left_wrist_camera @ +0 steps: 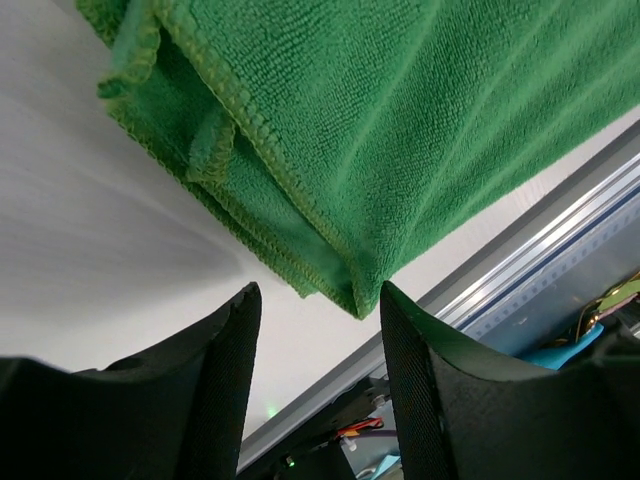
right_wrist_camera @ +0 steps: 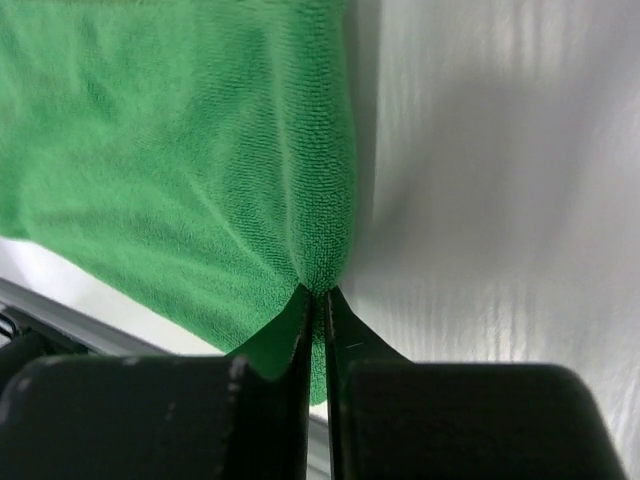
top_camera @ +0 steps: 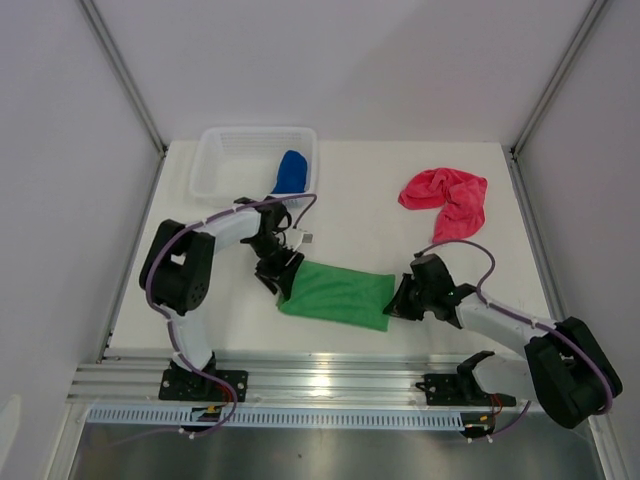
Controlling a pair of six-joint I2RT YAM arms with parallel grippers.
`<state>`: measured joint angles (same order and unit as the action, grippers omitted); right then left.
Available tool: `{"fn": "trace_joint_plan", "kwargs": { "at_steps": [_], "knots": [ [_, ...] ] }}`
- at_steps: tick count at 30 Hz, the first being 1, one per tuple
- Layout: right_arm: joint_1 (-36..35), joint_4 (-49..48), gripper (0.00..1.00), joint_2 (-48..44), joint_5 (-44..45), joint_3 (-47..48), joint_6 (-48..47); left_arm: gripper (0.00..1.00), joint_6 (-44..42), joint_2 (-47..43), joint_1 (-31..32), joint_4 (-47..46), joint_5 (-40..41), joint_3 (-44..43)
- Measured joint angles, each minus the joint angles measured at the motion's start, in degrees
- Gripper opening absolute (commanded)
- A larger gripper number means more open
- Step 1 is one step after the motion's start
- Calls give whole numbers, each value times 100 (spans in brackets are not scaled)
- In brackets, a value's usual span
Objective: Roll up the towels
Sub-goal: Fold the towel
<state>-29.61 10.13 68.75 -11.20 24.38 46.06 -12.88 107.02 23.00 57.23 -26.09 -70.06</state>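
Note:
The green towel [top_camera: 338,293] lies folded flat on the white table between both arms. My left gripper [top_camera: 283,275] is open at its left end; in the left wrist view the towel's folded corner [left_wrist_camera: 350,150] hangs just past the fingertips [left_wrist_camera: 245,320], apart from them. My right gripper [top_camera: 398,301] is shut on the green towel's right edge [right_wrist_camera: 200,150]. The pink-red towel [top_camera: 447,197] lies crumpled at the back right. The blue towel [top_camera: 291,171] stands rolled in the white mesh basket [top_camera: 232,166].
The basket stands at the back left of the table. A metal rail [top_camera: 330,375] runs along the near edge, and it also shows in the left wrist view [left_wrist_camera: 560,220]. Grey side walls close in the table.

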Motion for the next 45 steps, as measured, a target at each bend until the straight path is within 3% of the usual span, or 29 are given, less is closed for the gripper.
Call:
{"fn": "trace_joint_plan", "kwargs": {
  "at_steps": [3, 5, 7, 8, 13, 15, 18, 21, 25, 29, 35, 45],
  "knots": [
    [-236, 234, 6, -199, 20, 0, 85, 55, 74, 59, 0, -109, 0, 0],
    [-428, 400, 15, -372, -13, 0, 173, 55, 90, 70, 0, -144, 2, -11],
    [-693, 605, 33, -588, -70, 0, 334, 56, 85, 70, -7, -138, 11, -50],
    [-850, 730, 47, -684, -107, 2, 398, 56, 83, 70, -17, -136, 28, -87],
    [-1311, 2277, 65, -1029, -55, 588, -33, 56, 83, -11, -365, -94, 33, -291],
    [-1104, 2966, 66, -994, 177, 1294, -592, 56, 83, -190, -616, -79, 37, -286],
    [-463, 2931, 63, -476, 234, 2490, -1622, 56, 87, -575, -876, -122, 24, -208],
    [-240, 2354, 64, 651, 212, 3512, -2684, 56, 101, -874, -890, -131, -87, 11],
    [-529, 1622, 69, 2973, -74, 5056, -4242, 56, 105, -1049, -968, -116, -151, 297],
    [-699, 1561, 72, 4607, -752, 6094, -5394, 56, 105, -1226, -1211, -131, -151, 455],
    [-846, 1499, 72, 5252, -1810, 6330, -6288, 56, 101, -1578, -1351, -170, -118, 568],
    [-914, 1255, 69, 5665, -2734, 6636, -6437, 56, 98, -1613, -1351, -186, -118, 568]
  ]
}}
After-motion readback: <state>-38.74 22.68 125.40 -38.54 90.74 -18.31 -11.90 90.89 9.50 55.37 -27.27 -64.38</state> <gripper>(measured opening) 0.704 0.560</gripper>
